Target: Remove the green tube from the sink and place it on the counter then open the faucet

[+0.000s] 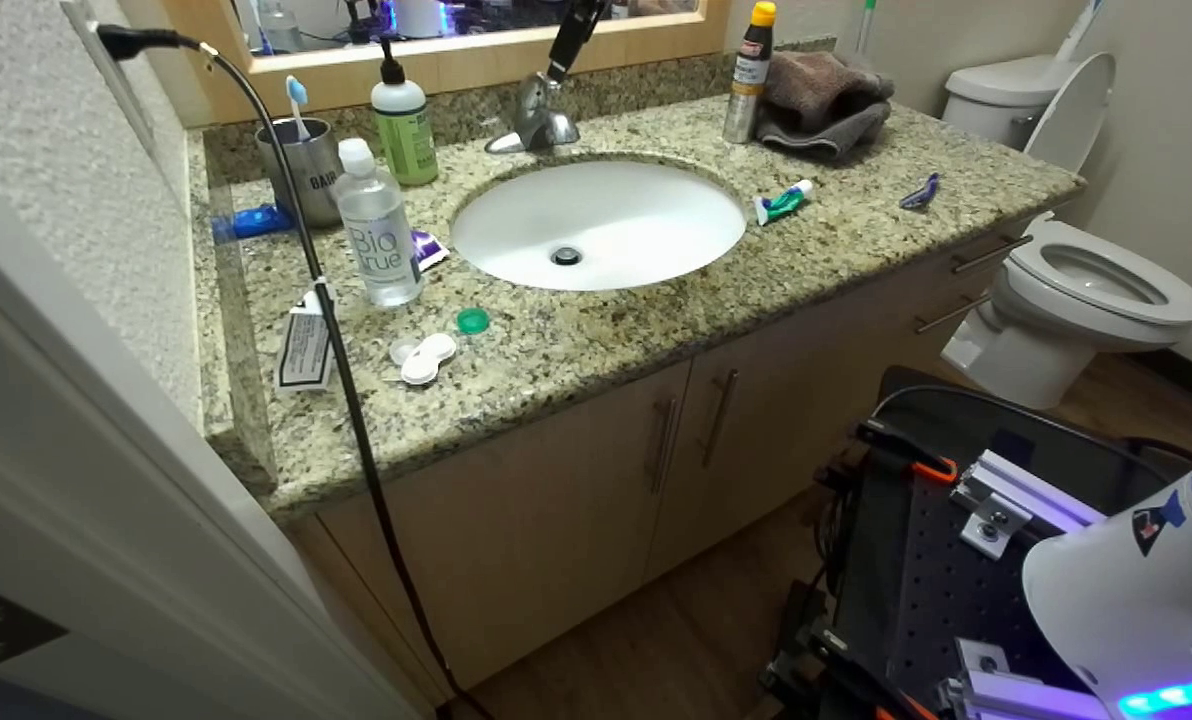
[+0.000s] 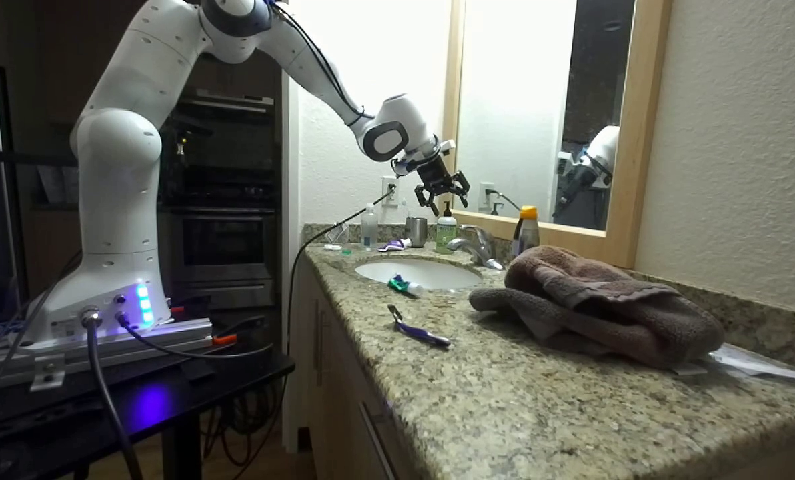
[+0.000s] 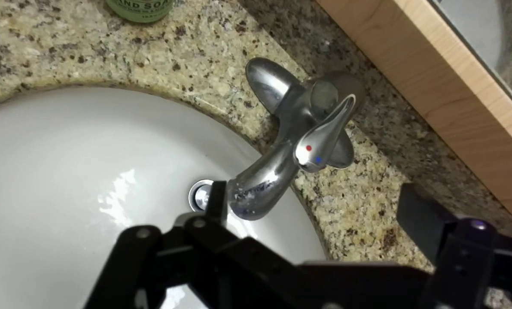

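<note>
The green tube (image 1: pixel 784 203) with a white cap lies on the granite counter (image 1: pixel 596 335) beside the white sink (image 1: pixel 516 240). It also shows in the other exterior picture (image 2: pixel 401 285). The sink holds no object. The chrome faucet (image 1: pixel 538 122) stands at the sink's back edge. In the wrist view its lever (image 3: pixel 324 137), with red and blue dots, sits above the spout (image 3: pixel 260 186). My gripper (image 3: pixel 320 210) is open and empty, its fingers wide apart. In an exterior view it (image 2: pixel 445 195) hangs above the faucet, tilted down. Only a finger (image 1: pixel 574 40) shows in an exterior view.
A green soap bottle (image 1: pixel 408 135), clear bottle (image 1: pixel 376 235) and metal cup (image 1: pixel 306 170) stand left of the sink. A yellow-capped can (image 1: pixel 748 85) and brown towel (image 1: pixel 821 100) are on the far side. A razor (image 1: pixel 920 191) lies nearby. The mirror frame (image 3: pixel 432 86) borders the faucet.
</note>
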You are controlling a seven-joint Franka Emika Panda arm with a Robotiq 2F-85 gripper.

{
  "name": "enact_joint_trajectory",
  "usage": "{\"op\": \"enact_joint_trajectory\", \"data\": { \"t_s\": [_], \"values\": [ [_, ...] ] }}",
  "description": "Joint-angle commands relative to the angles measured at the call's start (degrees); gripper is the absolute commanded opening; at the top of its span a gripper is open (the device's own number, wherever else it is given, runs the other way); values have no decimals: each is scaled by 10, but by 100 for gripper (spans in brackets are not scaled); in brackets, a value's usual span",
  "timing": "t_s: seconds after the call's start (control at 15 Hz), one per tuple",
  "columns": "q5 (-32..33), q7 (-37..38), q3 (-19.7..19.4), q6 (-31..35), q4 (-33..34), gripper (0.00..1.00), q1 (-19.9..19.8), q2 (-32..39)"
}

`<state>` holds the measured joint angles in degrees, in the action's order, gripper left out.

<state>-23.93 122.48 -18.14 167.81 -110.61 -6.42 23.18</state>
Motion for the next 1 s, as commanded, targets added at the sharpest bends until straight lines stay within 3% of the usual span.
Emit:
{"op": "enact_joint_trajectory", "data": {
  "t_s": [0.0,0.13,0.33,0.4,0.6,0.67,0.93],
  "values": [
    [-10,77,1,-12,15,100,-4,27],
    [-9,129,-2,-3,19,100,-2,43],
    [-37,170,30,13,32,100,-21,58],
    [-8,155,19,5,12,100,-15,43],
    [-6,159,22,5,13,100,-15,46],
    [-12,159,22,-11,32,100,-30,50],
    [-20,270,4,-52,94,100,-27,96]
  ]
}}
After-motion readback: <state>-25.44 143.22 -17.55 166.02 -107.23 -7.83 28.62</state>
